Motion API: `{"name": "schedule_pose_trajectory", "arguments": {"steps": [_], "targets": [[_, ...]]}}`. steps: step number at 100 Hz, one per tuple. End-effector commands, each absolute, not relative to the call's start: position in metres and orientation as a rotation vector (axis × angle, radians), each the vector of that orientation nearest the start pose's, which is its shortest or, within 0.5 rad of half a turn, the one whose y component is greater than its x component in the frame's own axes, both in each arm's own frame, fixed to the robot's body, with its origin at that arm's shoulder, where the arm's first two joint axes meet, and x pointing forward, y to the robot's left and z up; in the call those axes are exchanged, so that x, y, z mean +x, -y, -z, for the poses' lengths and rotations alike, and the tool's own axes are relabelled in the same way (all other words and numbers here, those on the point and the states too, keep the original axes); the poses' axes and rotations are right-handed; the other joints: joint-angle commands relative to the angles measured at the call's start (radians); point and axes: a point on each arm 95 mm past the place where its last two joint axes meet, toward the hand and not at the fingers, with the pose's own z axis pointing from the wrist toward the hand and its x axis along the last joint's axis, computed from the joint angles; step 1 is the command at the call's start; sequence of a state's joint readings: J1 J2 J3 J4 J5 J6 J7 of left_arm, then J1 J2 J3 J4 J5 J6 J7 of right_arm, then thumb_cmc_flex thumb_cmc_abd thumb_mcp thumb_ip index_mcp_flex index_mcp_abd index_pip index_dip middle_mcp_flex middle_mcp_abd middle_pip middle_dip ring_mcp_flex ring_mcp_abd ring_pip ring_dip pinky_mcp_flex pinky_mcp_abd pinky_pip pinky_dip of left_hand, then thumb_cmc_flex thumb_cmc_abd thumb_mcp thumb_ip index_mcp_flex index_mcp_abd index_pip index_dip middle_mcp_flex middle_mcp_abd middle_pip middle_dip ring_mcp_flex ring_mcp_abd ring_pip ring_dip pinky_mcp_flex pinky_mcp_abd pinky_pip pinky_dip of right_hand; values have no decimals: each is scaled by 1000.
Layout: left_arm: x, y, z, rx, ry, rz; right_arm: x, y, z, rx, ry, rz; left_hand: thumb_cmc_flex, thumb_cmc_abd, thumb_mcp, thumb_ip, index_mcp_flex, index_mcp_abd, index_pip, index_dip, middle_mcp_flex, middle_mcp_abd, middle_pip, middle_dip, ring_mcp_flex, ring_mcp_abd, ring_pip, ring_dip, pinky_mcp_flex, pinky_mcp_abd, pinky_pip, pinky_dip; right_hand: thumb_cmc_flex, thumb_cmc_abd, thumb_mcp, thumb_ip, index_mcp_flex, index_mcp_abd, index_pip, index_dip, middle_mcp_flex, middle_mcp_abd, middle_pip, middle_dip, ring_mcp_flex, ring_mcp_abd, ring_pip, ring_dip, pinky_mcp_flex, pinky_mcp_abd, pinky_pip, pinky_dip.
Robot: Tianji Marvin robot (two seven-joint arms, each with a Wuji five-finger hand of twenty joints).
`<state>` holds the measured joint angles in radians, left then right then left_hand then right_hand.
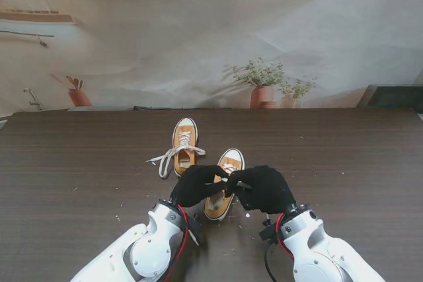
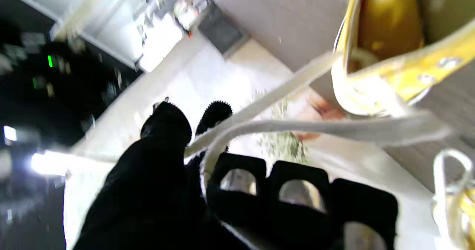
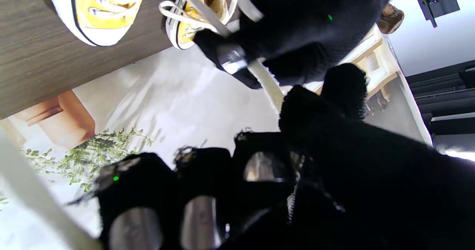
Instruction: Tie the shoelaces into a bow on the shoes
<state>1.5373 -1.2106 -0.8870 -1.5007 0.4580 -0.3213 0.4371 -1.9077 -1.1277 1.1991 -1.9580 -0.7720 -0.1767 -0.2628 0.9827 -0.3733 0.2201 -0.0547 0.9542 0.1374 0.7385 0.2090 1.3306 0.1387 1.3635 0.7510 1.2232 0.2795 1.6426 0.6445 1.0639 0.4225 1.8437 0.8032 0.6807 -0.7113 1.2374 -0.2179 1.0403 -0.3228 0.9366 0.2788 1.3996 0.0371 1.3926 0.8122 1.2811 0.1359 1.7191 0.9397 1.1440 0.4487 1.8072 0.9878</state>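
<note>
So we've got two yellow sneakers sitting on the dark wood table [image 1: 79, 163], both pointing away from us. The farther shoe [image 1: 185, 144] sits a bit to the left with its white laces [image 1: 173, 155] tied in a bow, the loops out to both sides. The nearer shoe [image 1: 223, 189] is just to its right and closer to us, and that's where both of our gloved hands are bunched up. Our left hand [image 1: 196, 185] is over the left edge of that shoe and our right hand [image 1: 264, 189] is over its right edge, fingertips nearly meeting above the lacing. From the left wrist view, a flat white lace [image 2: 282, 125] runs from the shoe back into the left hand, going in between the thumb and the curled fingers [image 2: 237, 175], so that hand looks pinched on the lace. In the right wrist view, another strand of lace [image 3: 269, 84] passes down toward our right hand's thumb and first finger, which are pressed close together around it, while the rest of the fingers [image 3: 200, 190] are curled in. That view also shows the left hand's fingertip right on the lace. Behind the table there's a backdrop with potted plants [image 1: 263, 84].
</note>
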Motion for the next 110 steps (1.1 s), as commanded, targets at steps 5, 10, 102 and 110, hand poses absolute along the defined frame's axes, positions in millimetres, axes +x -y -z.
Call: {"name": "schedule_pose_trajectory", "arguments": {"steps": [5, 10, 102, 110], "targets": [[346, 131, 340, -1556, -965, 2397, 289, -63, 290, -1649, 1658, 2651, 42, 21, -21, 16, -3, -36, 27, 18, 35, 28, 36, -24, 44, 37, 29, -12, 34, -227, 250, 2, 6, -5, 12, -60, -24, 4, -6, 0, 53, -22, -4, -9, 28, -65, 80, -11, 35, -37, 287, -13], [346, 129, 339, -1560, -953, 2397, 291, -61, 293, -1630, 1729, 2637, 41, 24, -19, 16, -1, -30, 27, 15, 35, 30, 36, -24, 44, 39, 29, -12, 33, -221, 250, 3, -2, -1, 6, -63, -35, -1, 0, -21, 53, -34, -11, -9, 28, -73, 78, -16, 35, -46, 284, -21], [335, 121, 337, -1599, -941, 2372, 318, -60, 337, -1763, 2192, 2700, 30, 17, 3, 22, -5, -23, 13, 18, 34, 3, 46, -19, 45, 8, 34, -11, 34, -232, 250, -5, -273, 226, -89, 92, -953, 271, -265, -122, -798, 68, -389, -227, -222, 79, -808, -569, -630, 4, -526, -213], [334, 118, 337, -1597, -928, 2363, 317, -61, 337, -1763, 2140, 2699, 34, 14, 3, 24, -18, -25, -9, -1, 34, 3, 46, -19, 45, 6, 35, -11, 35, -234, 250, -5, -339, 229, -116, 100, -952, 202, -335, -167, -929, 111, -552, -378, -424, 113, -1095, -607, -809, -16, -724, -335]]}}
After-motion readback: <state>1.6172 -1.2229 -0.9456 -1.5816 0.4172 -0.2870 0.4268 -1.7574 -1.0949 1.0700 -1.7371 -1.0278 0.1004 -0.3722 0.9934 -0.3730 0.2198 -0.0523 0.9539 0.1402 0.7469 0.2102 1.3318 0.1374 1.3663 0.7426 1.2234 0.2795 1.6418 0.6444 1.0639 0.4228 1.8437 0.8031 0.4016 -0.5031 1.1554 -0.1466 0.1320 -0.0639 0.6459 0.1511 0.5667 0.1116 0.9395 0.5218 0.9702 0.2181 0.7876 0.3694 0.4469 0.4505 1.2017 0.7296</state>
